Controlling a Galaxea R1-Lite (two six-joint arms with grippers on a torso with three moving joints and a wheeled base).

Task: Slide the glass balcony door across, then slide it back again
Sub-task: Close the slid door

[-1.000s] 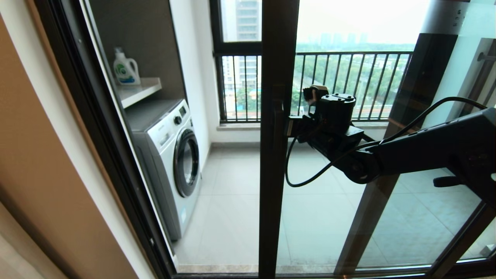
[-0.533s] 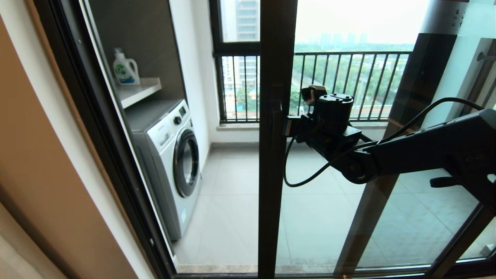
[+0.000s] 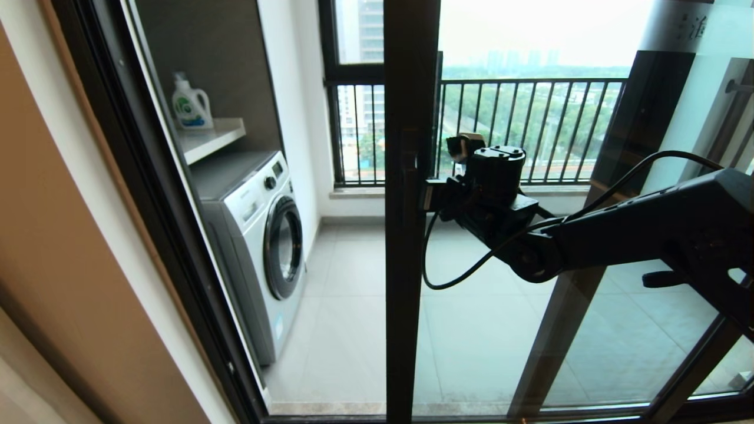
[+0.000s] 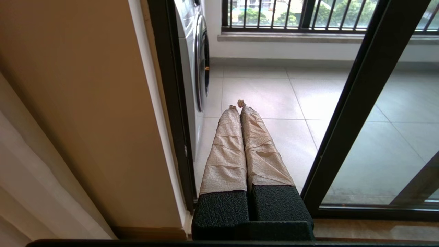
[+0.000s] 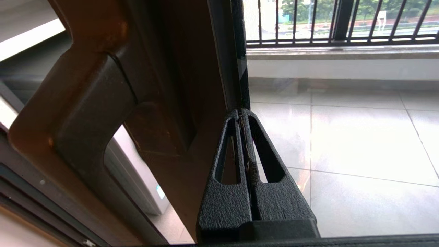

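Note:
The glass balcony door stands partly open, its dark brown edge post near the middle of the head view, with the bar handle on that post. My right gripper is shut, with nothing between its fingers. Its tips rest against the post at handle height, on the glass side. In the right wrist view the shut gripper touches the post beside the brown handle. My left gripper is shut, with taped fingers, and hangs low by the doorway, left of the door post.
Through the opening I see a washing machine on the balcony's left, and a detergent bottle on a shelf above it. The fixed dark frame bounds the opening on the left. A black railing runs along the back. Another dark-framed panel stands at right.
The door's edge post has slid a little to the left, narrowing the opening. My right arm has moved left with it, tips still against the post.

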